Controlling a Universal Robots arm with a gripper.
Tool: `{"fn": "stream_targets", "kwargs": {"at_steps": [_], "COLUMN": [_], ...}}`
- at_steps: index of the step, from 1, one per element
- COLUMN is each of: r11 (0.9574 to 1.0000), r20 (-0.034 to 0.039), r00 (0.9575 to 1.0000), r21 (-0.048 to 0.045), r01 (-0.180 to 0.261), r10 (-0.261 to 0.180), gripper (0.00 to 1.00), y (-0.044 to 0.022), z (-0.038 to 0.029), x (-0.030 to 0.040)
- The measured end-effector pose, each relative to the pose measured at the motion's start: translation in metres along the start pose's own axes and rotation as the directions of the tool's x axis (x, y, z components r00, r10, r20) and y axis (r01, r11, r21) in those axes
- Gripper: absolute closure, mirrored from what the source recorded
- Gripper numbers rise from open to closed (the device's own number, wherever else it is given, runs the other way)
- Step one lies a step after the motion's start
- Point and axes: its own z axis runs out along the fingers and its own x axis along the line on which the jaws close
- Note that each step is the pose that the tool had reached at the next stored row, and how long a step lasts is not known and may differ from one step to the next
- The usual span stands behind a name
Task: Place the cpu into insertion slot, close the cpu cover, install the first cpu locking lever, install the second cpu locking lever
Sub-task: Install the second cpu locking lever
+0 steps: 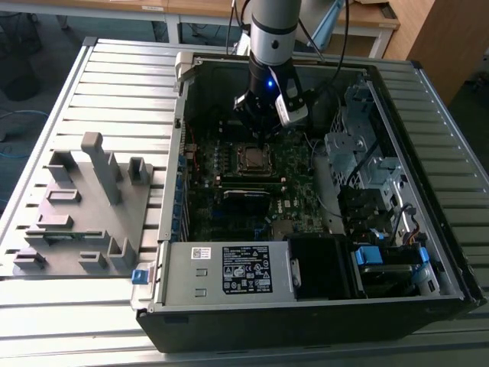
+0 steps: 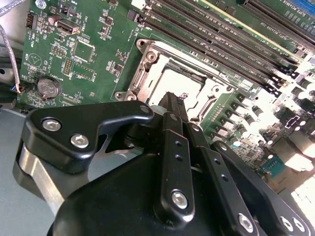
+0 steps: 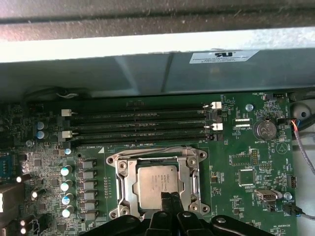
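Dim inside the case in the exterior view; strong glare whitens the motherboard point(image 2: 275, 123) edge in the second wrist view; the near gripper point(image 2: 173, 101) looms soft.

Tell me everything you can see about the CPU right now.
The cpu is a small flat square chip with a dull silver-grey metal top bearing faint print. It lies flat and level in the insertion slot, amid the green circuit board, beside the long black memory slots. The silvery cpu cover frames it, its window leaving the chip's top exposed. The pincer, fingers together, hangs at the chip's edge in both wrist views; whether it touches the chip cannot be told.
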Motion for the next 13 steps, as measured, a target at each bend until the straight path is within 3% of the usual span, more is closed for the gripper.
{"fn": "stream_targets", "kwargs": {"at_steps": [13], "r11": [1.0], "r20": [0.0], "r00": [1.0], "r21": [-0.0001], "r01": [0.0], "r10": [0.0], "gripper": [0.9], "y": [-0.0022], "z": [-0.0021], "x": [-0.0002]}}
